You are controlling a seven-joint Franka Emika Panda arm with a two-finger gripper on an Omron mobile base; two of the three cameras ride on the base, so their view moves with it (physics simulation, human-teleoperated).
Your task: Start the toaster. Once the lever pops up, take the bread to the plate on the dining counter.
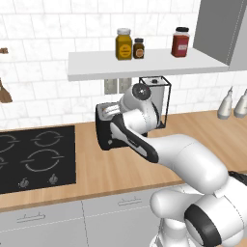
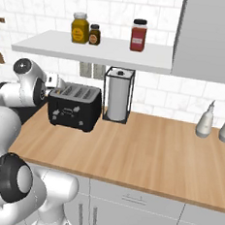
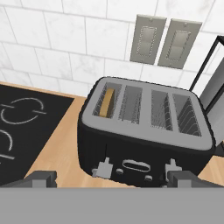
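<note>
Four slots: the toaster [image 3: 144,135] has four in its silvery top, and the bread [image 3: 106,103] stands on edge in the one at the far left of the hand view.
Toaster: black, upright on the wood bench [image 2: 130,145], between the cooktop [image 1: 34,157] and the paper-towel stand [image 2: 118,94], back toward the tiled wall.
Levers: two small grey tabs on the front [image 3: 103,168], one for each pair of slots (the left one looks like the one serving the bread's side); the left one sits low, pushed down, and the right one is still up.
Pincer [image 3: 114,178]: wide open and empty, its two tips spread in front of the toaster and not touching it; likely held open while the bread toasts.
Aim: the hand looks down over the front edge, which suits a downward press.
Stage: toasting looks started, by my reading; the bread is still in its slot.
Risk: pressing the right lever would start the empty pair.
</note>
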